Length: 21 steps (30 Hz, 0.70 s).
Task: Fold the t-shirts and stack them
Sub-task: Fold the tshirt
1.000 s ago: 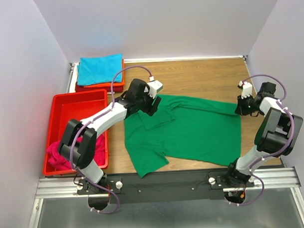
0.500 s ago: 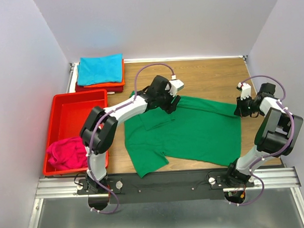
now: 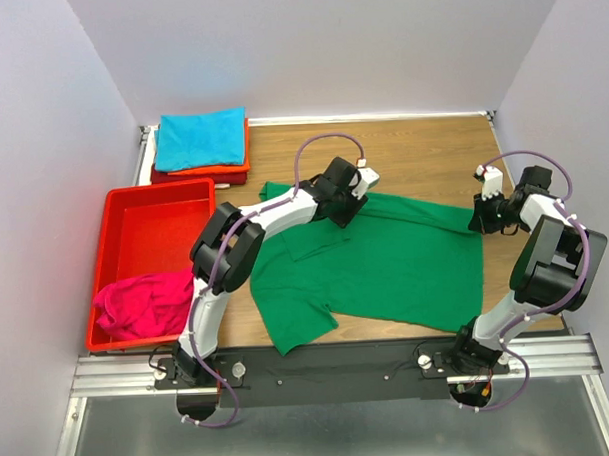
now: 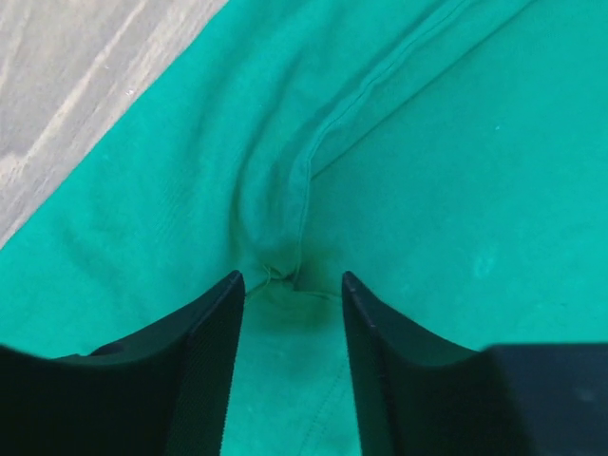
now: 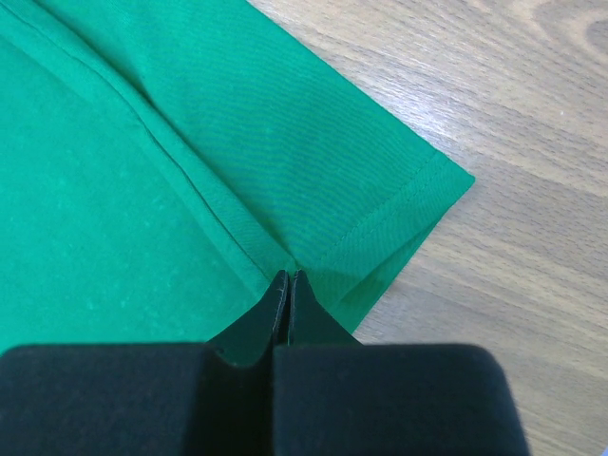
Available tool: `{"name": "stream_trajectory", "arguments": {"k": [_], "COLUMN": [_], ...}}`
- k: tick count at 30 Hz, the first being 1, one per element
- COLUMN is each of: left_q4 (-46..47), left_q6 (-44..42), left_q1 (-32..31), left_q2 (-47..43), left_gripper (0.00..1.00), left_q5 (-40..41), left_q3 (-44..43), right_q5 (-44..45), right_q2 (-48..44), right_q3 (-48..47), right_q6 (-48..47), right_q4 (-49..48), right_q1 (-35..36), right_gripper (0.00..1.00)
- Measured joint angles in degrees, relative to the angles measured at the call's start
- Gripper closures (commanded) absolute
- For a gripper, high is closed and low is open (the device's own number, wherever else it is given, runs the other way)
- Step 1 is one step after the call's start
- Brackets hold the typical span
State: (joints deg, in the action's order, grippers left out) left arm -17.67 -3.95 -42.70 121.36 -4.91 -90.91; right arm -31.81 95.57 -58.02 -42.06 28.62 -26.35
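A green t-shirt point(image 3: 406, 269) lies spread across the middle of the wooden table. My left gripper point(image 3: 344, 212) is low over its far edge, near the shoulder. In the left wrist view that gripper point(image 4: 290, 285) stands open, its fingers astride a puckered seam of the green cloth point(image 4: 456, 171). My right gripper point(image 3: 479, 220) is at the shirt's far right corner. In the right wrist view it point(image 5: 287, 277) is shut, and the hem's folds point(image 5: 361, 190) converge at its tips. A teal t-shirt point(image 3: 201, 139) tops a folded stack over an orange one and a dark red one point(image 3: 198, 178). A magenta t-shirt point(image 3: 142, 304) lies crumpled.
A red plastic tray point(image 3: 149, 208) stands at the left and holds the magenta shirt in its near end. The folded stack sits behind it in the back left corner. Bare wood point(image 3: 422, 149) shows behind the green shirt. Walls close in on three sides.
My left arm has reached further right along the shirt's far edge, and its jaws have narrowed. The magenta shirt now shows more fully. My right gripper has stayed put.
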Motion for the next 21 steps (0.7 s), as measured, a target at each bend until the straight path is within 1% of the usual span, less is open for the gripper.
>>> {"name": "stream_trajectory", "arguments": {"k": [1,5,10,12,14,15,16,17,18,20,21], "left_q4": [-0.4,-1.2,-1.7,-1.8,-1.8,-1.8,-1.9,-1.9,-1.9,-2.0,-2.0], "left_q6": [-0.1,-0.4,-0.6,-0.7,-0.8,-0.9,-0.9,-1.0,-0.9,-1.3,-1.2], "left_q1": [-0.1,-0.3,-0.6,-0.7,-0.7,-0.7,-0.7,-0.7,-0.7,-0.7,-0.8], "left_q2": [0.5,1.9,3.5,4.0,4.3,4.4,4.5,4.5,4.5,4.5,4.5], "left_gripper": [0.5,0.51,0.58,0.66,0.71,0.77,0.78,0.85,0.94,0.95,0.98], "left_q5": [0.2,0.5,1.0,1.1,1.1,1.1,1.2,1.3,1.4,1.5,1.6], "left_q3": [-0.3,-1.8,-4.1,-4.7,-5.1,-5.2,-5.2,-5.2,-5.2,-5.2,-5.2], "right_q5": [0.0,0.0,0.0,0.0,0.0,0.0,0.0,0.0,0.0,0.0,0.0], "right_q2": [0.0,0.0,0.0,0.0,0.0,0.0,0.0,0.0,0.0,0.0,0.0], "right_q3": [0.0,0.0,0.0,0.0,0.0,0.0,0.0,0.0,0.0,0.0,0.0], "right_q6": [0.0,0.0,0.0,0.0,0.0,0.0,0.0,0.0,0.0,0.0,0.0], "right_q4": [0.0,0.0,0.0,0.0,0.0,0.0,0.0,0.0,0.0,0.0,0.0], "right_q1": [0.0,0.0,0.0,0.0,0.0,0.0,0.0,-0.1,-0.2,-0.4,-0.5], "right_gripper": [0.99,0.99,0.99,0.99,0.99,0.99,0.99,0.99,0.99,0.99,0.99]}}
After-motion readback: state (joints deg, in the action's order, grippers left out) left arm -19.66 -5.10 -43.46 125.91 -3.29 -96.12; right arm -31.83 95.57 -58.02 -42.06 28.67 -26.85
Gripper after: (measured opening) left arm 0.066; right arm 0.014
